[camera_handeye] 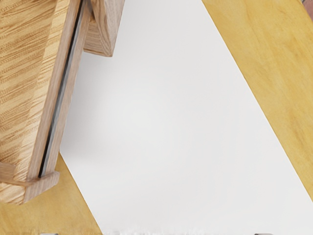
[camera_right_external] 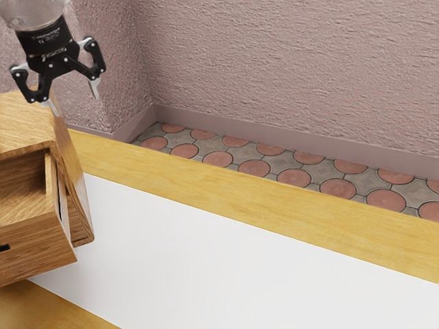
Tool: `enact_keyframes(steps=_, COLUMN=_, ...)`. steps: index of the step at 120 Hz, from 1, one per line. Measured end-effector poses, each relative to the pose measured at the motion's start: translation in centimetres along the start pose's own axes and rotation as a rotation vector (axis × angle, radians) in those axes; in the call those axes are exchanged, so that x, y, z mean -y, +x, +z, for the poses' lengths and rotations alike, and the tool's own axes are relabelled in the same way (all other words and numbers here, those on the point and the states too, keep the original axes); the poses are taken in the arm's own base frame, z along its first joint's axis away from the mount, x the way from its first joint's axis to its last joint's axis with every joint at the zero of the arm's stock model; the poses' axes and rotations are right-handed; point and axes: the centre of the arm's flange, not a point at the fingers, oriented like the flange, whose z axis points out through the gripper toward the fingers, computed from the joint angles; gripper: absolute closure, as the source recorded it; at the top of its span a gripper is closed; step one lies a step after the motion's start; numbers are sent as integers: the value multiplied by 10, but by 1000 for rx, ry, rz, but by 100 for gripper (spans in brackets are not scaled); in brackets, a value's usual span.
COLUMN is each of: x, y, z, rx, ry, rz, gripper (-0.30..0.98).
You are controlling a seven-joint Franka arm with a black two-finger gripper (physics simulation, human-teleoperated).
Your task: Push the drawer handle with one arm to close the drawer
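The drawer (camera_right_external: 38, 245) stands open, projecting from the cabinet (camera_right_external: 20, 125); a dark handle (camera_right_external: 5, 247) is on its front. The gripper (camera_right_external: 73, 99) is above the cabinet's edge, fingers spread, with nothing between them.

Caution: descent from this position could strike the cabinet top. Spread fingers could snag the drawer's rim. An off-centre push could bind the drawer; excess force could shift the cabinet.

Surface: yellowish wood table (camera_right_external: 206, 181) with a smooth white strip (camera_right_external: 240, 260). Room: rough pinkish wall (camera_right_external: 274, 62); floor (camera_right_external: 293, 178) with round reddish tiles.
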Motion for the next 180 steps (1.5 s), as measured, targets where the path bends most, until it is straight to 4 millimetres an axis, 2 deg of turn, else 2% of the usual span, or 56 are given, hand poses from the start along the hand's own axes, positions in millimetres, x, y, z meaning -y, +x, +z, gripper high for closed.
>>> enact_keyframes(steps=8, x=7, y=-7, z=5, rx=5, ry=6, rz=-37, gripper=14)
enact_keyframes(steps=16, x=22, y=-19, z=-1, rx=-2, ry=-17, rz=-66, gripper=11)
enact_keyframes(steps=24, x=41, y=-49, z=-6, rx=-24, ry=-31, rz=-63, gripper=8)
enact_keyframes(steps=28, x=49, y=-73, z=-12, rx=-47, ry=-34, rz=-46, gripper=7)
enact_keyframes(steps=31, x=63, y=-88, z=-16, rx=-64, ry=-43, rz=-44, gripper=6)
enact_keyframes(steps=34, x=88, y=-103, z=-14, rx=-81, ry=-54, rz=-50, gripper=7)
enact_keyframes(steps=38, x=118, y=-118, z=-4, rx=-96, ry=-68, rz=-64, gripper=8)
enact_keyframes(steps=42, x=138, y=-127, z=7, rx=-92, ry=-75, rz=-79, gripper=10)
enact_keyframes(steps=47, x=150, y=-135, z=20, rx=-73, ry=-80, rz=-98, gripper=15)
enact_keyframes(steps=53, x=164, y=-143, z=32, rx=-42, ry=-88, rz=-119, gripper=27)
enact_keyframes(steps=64, x=172, y=-150, z=43, rx=14, ry=-74, rz=-149, gripper=48)
enact_keyframes(steps=77, x=201, y=-164, z=67, rx=56, ry=-69, rz=-129, gripper=62)
enact_keyframes(steps=86, x=213, y=-160, z=78, rx=58, ry=-49, rz=-137, gripper=68)
enact_keyframes(steps=93, x=219, y=-135, z=89, rx=101, ry=-28, rz=-169, gripper=71)
enact_keyframes(steps=99, x=217, y=-115, z=101, rx=119, ry=7, rz=-187, gripper=73)
enact_keyframes(steps=116, x=223, y=-90, z=124, rx=72, ry=64, rz=-205, gripper=76)
enact_keyframes(steps=144, x=274, y=-99, z=121, rx=18, ry=12, rz=-146, gripper=78)
enact_keyframes(steps=174, x=298, y=-106, z=130, rx=40, ry=37, rz=-71, gripper=78)
enact_keyframes(steps=180, x=300, y=-96, z=135, rx=76, ry=47, rz=-72, gripper=78)
